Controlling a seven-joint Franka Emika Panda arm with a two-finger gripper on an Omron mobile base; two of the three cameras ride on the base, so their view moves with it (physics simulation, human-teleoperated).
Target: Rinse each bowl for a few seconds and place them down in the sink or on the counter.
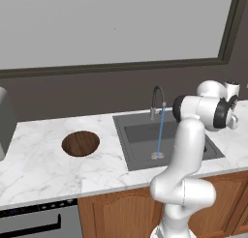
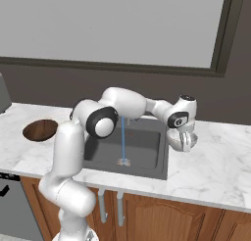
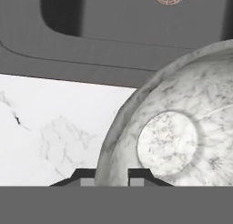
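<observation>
Jaws clamped on the pale bowl (image 3: pixel 182 127) rim, just right of the sink (image 2: pixel 147 142) over the counter (image 2: pixel 215 161) — water running. Brown bowl (image 1: pixel 81 143) left of the sink, seemingly unrinsed.

grey window (image 1: pixel 111 26), perhaps a dishwasher (image 1: pixel 34 222).

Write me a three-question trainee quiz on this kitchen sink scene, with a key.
1. True or false: water is running from the faucet into the sink.
2. Which bowl does the gripper hold? A the brown bowl, B the pale grey bowl, C neither.
3. The brown bowl sits on the counter to which side of the sink in the left base view?

Key:
1. True; a blue stream falls to the basin floor.
2. B; the jaws are shut on the rim of the pale grey bowl, right of the sink.
3. Left.
</observation>
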